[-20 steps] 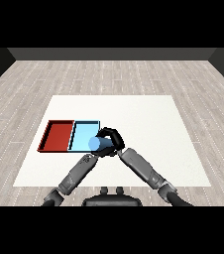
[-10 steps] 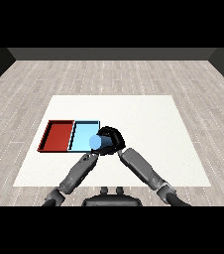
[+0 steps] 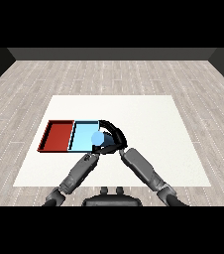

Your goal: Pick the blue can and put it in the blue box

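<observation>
White table; blue can in left hand.

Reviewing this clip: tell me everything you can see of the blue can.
The blue can is a small light blue cylinder, plain, no label visible. It is tipped so a round end faces the camera. The left hand holds it at the blue tray's right edge. Whether it touches the tray cannot be told.
</observation>
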You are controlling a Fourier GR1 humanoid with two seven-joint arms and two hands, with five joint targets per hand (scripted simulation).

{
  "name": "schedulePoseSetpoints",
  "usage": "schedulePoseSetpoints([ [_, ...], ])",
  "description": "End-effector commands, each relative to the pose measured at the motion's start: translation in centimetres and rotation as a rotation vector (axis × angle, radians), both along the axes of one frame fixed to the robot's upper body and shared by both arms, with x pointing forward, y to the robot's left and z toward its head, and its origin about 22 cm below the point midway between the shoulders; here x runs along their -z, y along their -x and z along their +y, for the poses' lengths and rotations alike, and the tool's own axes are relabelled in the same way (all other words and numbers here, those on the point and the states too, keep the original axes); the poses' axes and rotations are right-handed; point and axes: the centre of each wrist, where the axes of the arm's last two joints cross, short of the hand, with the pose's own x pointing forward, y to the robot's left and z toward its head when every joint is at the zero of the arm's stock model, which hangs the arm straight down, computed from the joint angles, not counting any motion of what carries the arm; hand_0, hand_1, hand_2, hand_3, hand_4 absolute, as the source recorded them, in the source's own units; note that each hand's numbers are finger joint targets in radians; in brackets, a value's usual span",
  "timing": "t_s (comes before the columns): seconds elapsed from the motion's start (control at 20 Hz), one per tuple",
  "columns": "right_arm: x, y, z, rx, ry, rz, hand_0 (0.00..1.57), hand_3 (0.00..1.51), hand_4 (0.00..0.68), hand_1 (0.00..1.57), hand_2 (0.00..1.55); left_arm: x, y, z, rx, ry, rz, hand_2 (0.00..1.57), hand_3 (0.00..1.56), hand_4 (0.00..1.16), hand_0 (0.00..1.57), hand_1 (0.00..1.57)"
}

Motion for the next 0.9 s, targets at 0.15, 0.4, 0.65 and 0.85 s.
schedulePoseSetpoints([
  [0.15,1.5,0.7,-1.5,0.019,-0.008,0.029,0.0,0.0,0.0,0.0,0.0,-0.6,-1.5,-0.3,0.005,-0.011,0.002,1.57,1.5,1.14,1.57,1.57],
  [0.4,0.1,0.1,-1.9,0.026,-0.049,0.02,0.0,0.0,0.0,0.0,0.0,0.7,-0.4,0.2,0.002,-0.035,-0.031,1.57,1.51,1.13,1.57,1.57],
  [0.65,-2.6,1.0,-5.0,0.042,-0.073,0.017,0.0,0.0,0.0,0.0,0.0,1.0,0.0,0.9,-0.043,-0.056,-0.032,1.57,1.5,1.13,1.57,1.57],
  [0.85,-3.6,3.1,-10.0,0.111,-0.096,-0.025,0.0,0.0,0.0,0.0,0.0,1.8,0.1,1.0,-0.042,-0.072,-0.025,1.57,1.49,1.12,1.57,1.57],
])
